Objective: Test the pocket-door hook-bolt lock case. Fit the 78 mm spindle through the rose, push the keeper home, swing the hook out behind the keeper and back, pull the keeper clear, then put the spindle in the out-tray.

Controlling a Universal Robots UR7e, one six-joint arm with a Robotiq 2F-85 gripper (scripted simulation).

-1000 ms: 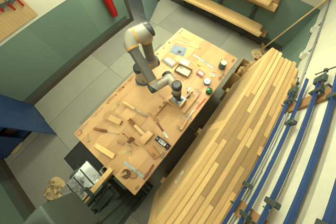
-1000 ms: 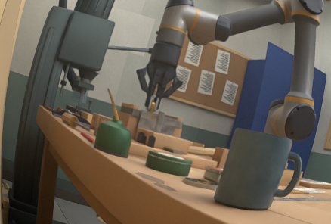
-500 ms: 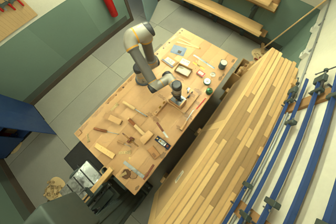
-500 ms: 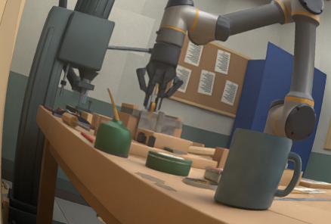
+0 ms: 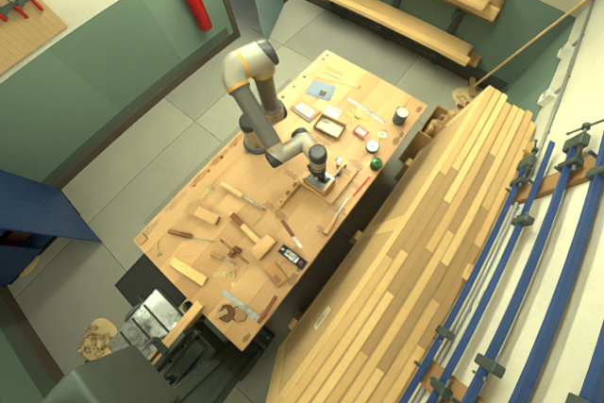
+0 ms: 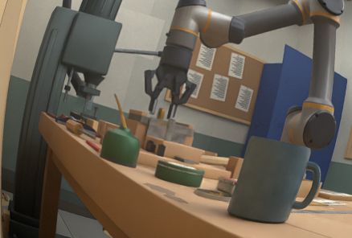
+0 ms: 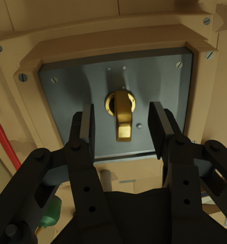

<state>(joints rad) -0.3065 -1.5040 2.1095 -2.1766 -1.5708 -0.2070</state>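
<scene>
My gripper (image 7: 121,127) (image 6: 162,109) (image 5: 319,175) hangs open just above the lock case and holds nothing. The brass spindle (image 7: 122,116) (image 6: 161,113) stands upright in the round brass rose (image 7: 120,103), between my fingers. The lock case (image 7: 115,102) (image 5: 320,183) (image 6: 168,129) is a grey steel plate in a wooden frame, near the middle of the bench. The keeper and the hook are hidden from me. A shallow wooden tray (image 5: 330,126) lies further along the bench, toward the arm's base side.
A grey mug (image 6: 270,179) (image 5: 400,116), a green oil can (image 6: 119,143) (image 5: 375,163) and a flat green tin (image 6: 179,172) stand near the bench edge. Chisels, a mallet (image 5: 258,241) and wood blocks lie scattered beyond the lock case. A drill press (image 6: 80,54) rises at the bench end.
</scene>
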